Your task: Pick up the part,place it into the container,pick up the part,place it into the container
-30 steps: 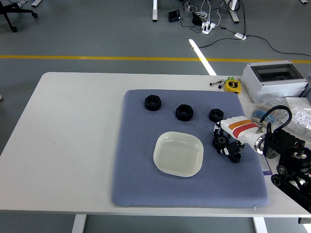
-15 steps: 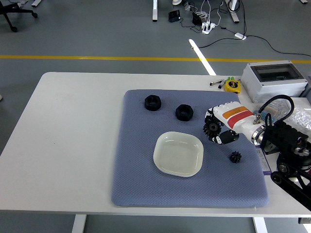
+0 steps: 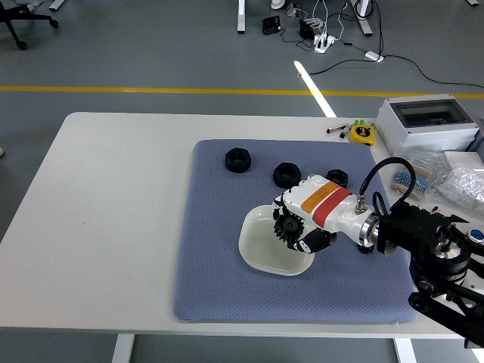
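Now right hand [image 3: 306,219] clamped on black gear [image 3: 288,224], poised over white dish [image 3: 261,249]; dish looks empty, no part dropped in yet, both placements pending; three black nuts on mat

Looks like a robotics lab or workshop floor: bare grey concrete with a yellow line [image 3: 151,89] taped across it; power strips and cables [image 3: 325,34] sprawled about; a grey electrical enclosure [image 3: 427,125] on the white table [image 3: 113,227].
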